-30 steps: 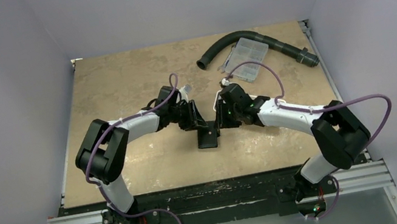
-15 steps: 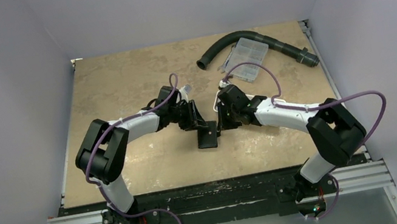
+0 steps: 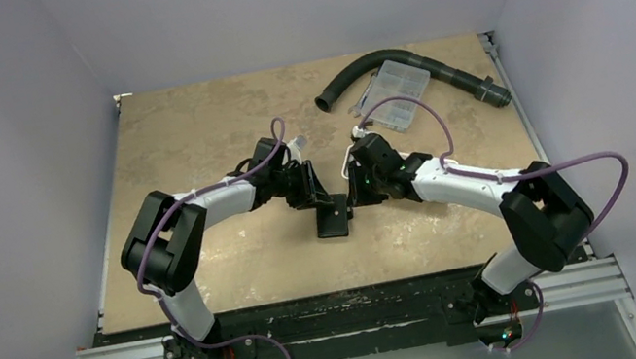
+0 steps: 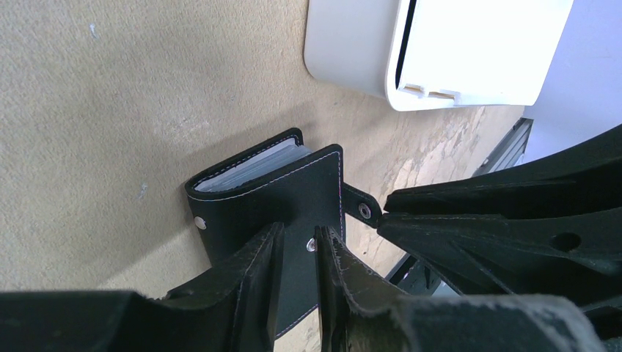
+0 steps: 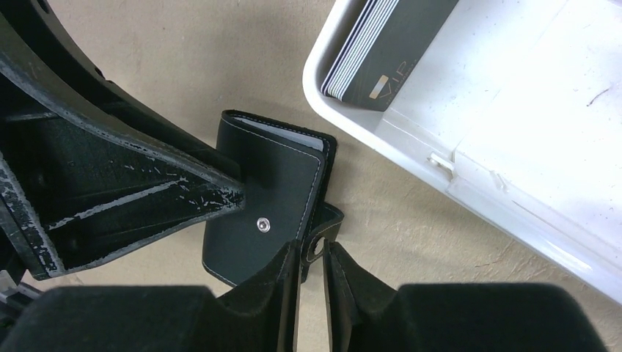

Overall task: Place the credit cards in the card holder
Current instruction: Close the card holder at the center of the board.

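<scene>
From above, both arms reach in to the middle of the tan table (image 3: 189, 143), and the small black card holder (image 3: 335, 224) lies flat right between them, the left gripper (image 3: 318, 199) on its left side and the right gripper (image 3: 355, 197) on its right. At the back right there's a dark corrugated hose (image 3: 346, 81) with a clear compartment box (image 3: 394, 82) lying against it, well away from the action. Over to the left wrist: the left gripper (image 4: 297, 271) is narrow, its two fingers (image 4: 249, 282) down over the holder's cover with a snap stud showing in the slim gap, but whether it truly grips the cover, I can't tell. Pale sleeves peek out at the holder's far edge, and a white tray (image 4: 352, 44) sits just beyond. Now the right wrist: the right gripper (image 5: 312, 253) is partly open around the holder's little snap tab (image 5: 317, 246), the closed card holder (image 5: 271, 183) just beside the tray (image 5: 513, 213), where a stack of dark credit cards (image 5: 396, 51) leans in the corner.
</scene>
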`<action>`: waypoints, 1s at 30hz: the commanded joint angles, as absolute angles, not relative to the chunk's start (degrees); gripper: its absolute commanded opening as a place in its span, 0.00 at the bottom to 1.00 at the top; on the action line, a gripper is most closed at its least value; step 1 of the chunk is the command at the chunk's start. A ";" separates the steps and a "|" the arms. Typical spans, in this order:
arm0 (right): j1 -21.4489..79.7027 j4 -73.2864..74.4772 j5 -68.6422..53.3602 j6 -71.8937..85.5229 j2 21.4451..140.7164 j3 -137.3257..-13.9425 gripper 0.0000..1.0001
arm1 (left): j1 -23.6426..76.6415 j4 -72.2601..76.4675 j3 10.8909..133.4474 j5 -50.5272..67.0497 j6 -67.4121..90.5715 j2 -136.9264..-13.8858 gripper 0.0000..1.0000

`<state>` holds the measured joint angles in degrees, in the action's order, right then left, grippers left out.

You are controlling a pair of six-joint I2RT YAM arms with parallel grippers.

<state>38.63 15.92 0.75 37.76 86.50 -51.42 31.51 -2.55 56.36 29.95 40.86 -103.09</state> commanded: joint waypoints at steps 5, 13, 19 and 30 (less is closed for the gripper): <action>39.01 14.55 1.25 36.52 87.51 -52.13 0.27 | 31.79 -3.34 55.52 30.30 40.01 -104.65 0.26; 38.97 14.40 0.45 36.04 87.53 -52.28 0.08 | 31.77 -3.16 55.46 30.49 40.07 -104.76 0.26; 38.94 12.35 -4.27 36.08 87.47 -51.81 0.00 | 31.82 -3.08 55.38 30.61 40.19 -104.85 0.25; 36.02 -0.87 -17.78 40.55 87.63 -45.85 0.00 | 31.82 -2.77 55.15 31.02 40.46 -105.01 0.25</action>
